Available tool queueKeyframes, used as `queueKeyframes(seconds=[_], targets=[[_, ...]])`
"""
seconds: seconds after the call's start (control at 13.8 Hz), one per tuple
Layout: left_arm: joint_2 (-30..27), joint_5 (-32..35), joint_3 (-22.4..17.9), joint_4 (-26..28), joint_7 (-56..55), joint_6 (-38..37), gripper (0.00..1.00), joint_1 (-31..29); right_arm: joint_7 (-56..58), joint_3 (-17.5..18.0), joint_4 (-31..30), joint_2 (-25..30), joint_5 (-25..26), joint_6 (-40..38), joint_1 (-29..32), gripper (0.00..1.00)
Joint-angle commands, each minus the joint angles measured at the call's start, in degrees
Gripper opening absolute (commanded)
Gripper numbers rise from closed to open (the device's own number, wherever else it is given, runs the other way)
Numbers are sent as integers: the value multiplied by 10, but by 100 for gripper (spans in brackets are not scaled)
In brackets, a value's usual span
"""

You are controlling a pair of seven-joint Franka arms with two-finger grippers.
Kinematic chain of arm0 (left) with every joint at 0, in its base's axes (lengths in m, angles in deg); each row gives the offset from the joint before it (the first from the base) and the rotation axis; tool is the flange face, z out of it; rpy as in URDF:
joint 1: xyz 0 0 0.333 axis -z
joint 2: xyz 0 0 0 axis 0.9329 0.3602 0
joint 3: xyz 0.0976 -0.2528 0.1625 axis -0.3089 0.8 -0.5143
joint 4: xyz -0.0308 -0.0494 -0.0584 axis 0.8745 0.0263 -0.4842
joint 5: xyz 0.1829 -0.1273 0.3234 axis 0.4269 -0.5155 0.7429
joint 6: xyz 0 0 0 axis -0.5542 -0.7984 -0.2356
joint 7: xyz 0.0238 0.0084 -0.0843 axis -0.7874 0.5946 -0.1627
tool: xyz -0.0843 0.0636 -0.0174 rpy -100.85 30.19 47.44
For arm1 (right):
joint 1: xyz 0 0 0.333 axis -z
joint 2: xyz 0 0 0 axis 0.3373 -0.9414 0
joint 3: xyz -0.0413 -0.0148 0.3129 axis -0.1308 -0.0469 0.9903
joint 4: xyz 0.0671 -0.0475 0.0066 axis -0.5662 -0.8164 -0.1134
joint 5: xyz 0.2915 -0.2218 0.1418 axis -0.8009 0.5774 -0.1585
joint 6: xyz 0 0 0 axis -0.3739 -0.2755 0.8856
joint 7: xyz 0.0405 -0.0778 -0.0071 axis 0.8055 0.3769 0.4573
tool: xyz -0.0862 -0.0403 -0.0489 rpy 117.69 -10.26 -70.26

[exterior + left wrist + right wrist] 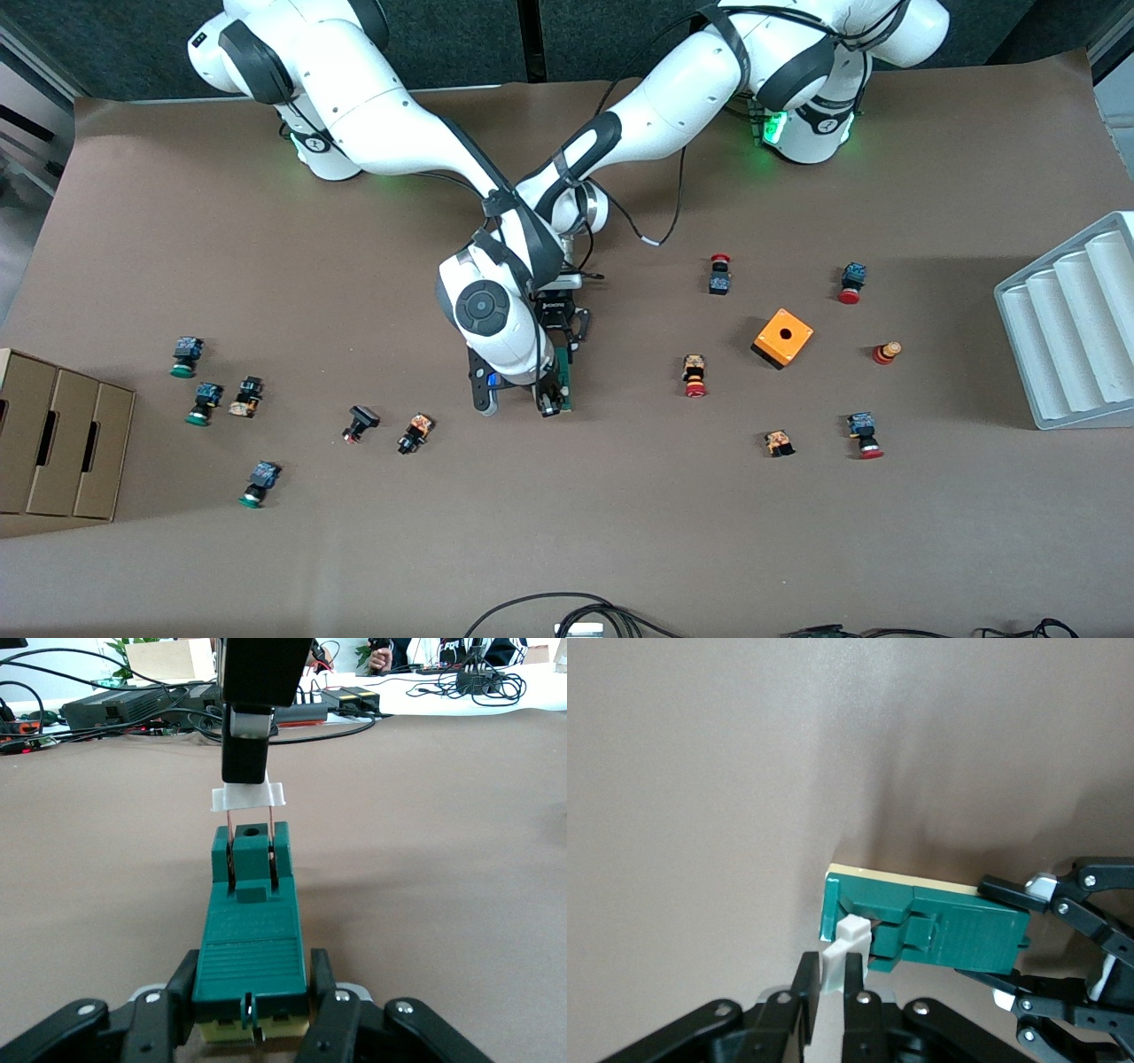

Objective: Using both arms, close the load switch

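The dark-green load switch (566, 379) lies on the brown table in the middle, under both hands. My left gripper (565, 353) is shut on the switch's body (252, 939), one finger on each side. My right gripper (551, 403) is shut on the white lever (849, 939) at the end of the switch nearer the front camera. The lever (248, 798) stands raised above the body on two thin metal strips. In the right wrist view the switch (948, 935) lies flat with the left gripper (1005, 935) clamped on it.
An orange cube with a hole (782, 337) and several red-capped buttons lie toward the left arm's end. Green-capped buttons and a cardboard box (53, 434) are toward the right arm's end. A white ribbed rack (1072, 328) stands at the left arm's table edge.
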Motion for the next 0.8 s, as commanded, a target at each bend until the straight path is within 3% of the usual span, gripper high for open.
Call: queueKeyframes(seconds=[0.0,0.73], targets=[[12,11,2,-11,-5,-4,54,1,-8,-1,26,-28,13,5,3,16],[14,11,2,-11,-8,-4,54,1,-8,-1,40,-42,13,5,8,16]])
